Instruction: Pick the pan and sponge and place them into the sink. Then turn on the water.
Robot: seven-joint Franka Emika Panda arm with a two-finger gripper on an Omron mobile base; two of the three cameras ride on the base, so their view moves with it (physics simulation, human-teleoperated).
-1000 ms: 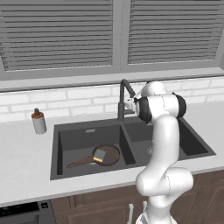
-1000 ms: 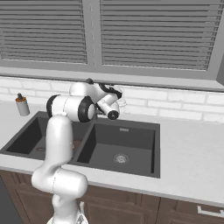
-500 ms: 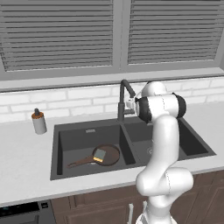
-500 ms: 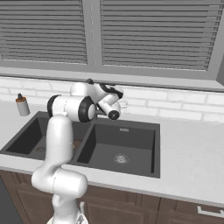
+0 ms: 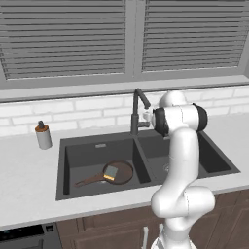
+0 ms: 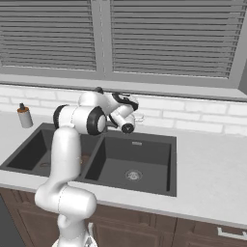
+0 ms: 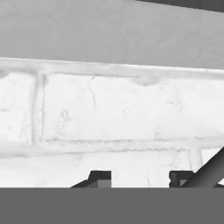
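The pan (image 5: 118, 172) holds the sponge (image 5: 111, 172) in the sink (image 5: 87, 190); gripper (image 7: 139, 176) spread by the faucet (image 5: 137, 108)

You'll find the sink (image 5: 97, 146) set into the surface (image 5: 24, 170), under the window. In its left basin lies the pan (image 5: 116, 172), handle pointing left, with the sponge (image 5: 111, 172) resting in it. The faucet (image 5: 137, 109) rises behind the divider between the basins. A bottle (image 5: 43, 135) stands on the surface left of the sink, near the brick wall (image 5: 87, 114).
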